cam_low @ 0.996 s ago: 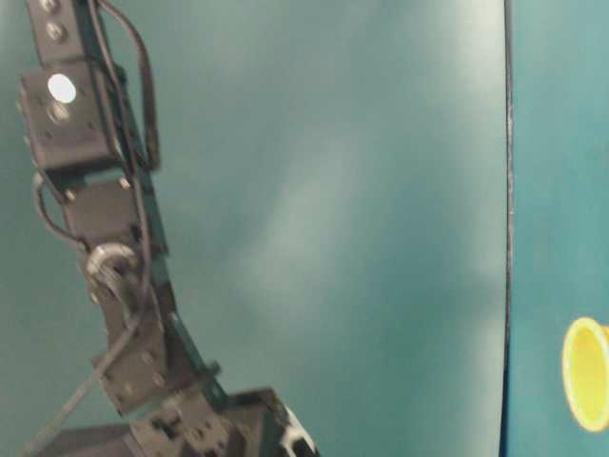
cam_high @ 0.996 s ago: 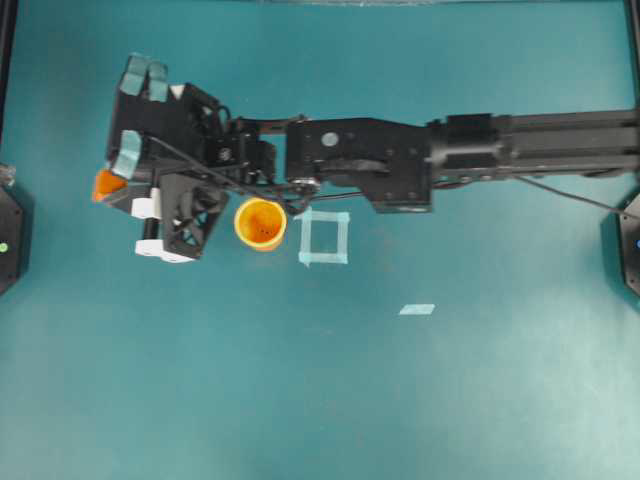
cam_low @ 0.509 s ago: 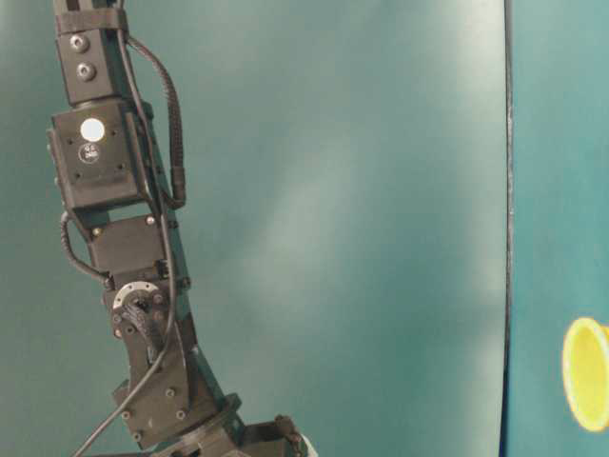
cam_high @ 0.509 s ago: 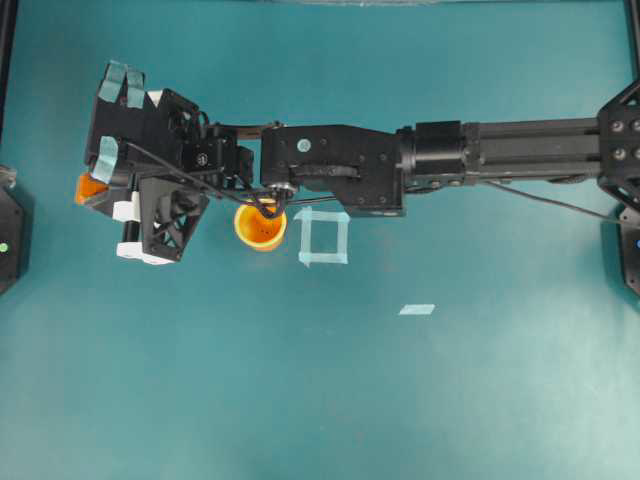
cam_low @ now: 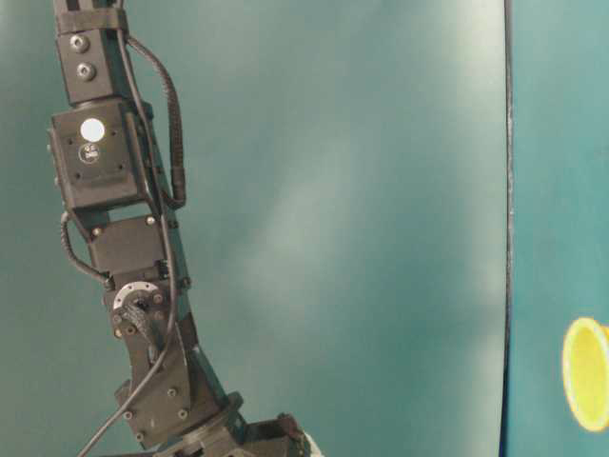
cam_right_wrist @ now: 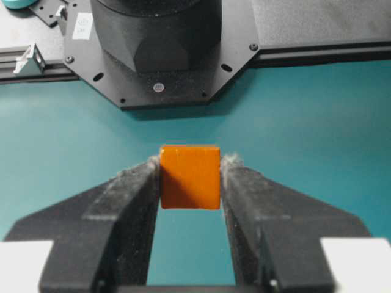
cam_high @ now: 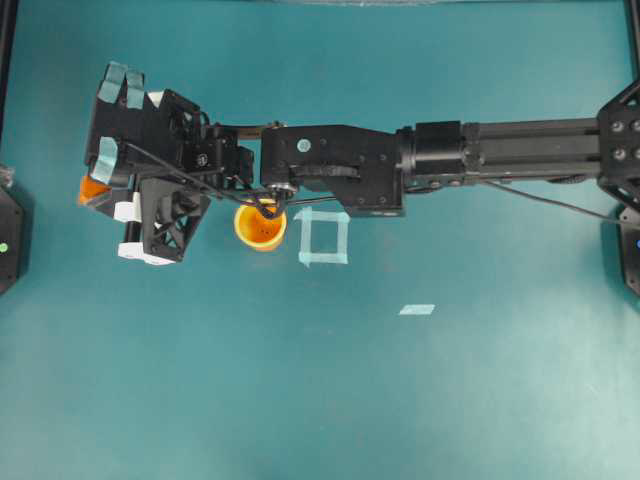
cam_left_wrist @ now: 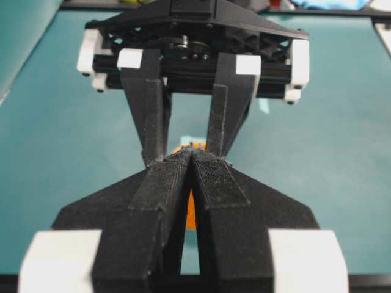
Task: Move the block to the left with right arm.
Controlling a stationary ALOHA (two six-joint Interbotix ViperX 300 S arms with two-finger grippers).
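The block [cam_right_wrist: 189,177], a small orange cube, is pinched between the two black fingers of my right gripper [cam_right_wrist: 189,170], which is shut on it. From overhead, the right arm [cam_high: 400,165] reaches across to the far left, where the right gripper [cam_high: 96,184] holds the block [cam_high: 89,190], mostly hidden under a taped fingertip. Whether the block rests on the table does not show. My left gripper [cam_left_wrist: 192,154] is shut with its tips touching and nothing between them. A sliver of the block [cam_left_wrist: 190,210] shows through the gap behind them.
A yellow-orange cup [cam_high: 260,226] stands just right of the gripper, under the arm's wrist, with a pale blue tape square [cam_high: 324,237] beside it. A short tape strip [cam_high: 417,309] lies farther right. The left arm's base [cam_high: 8,240] sits at the left edge, close to the block.
The right arm carried the block a short way left over the first half second, away from the cup. Since then it has held almost still. The grip is unchanged.
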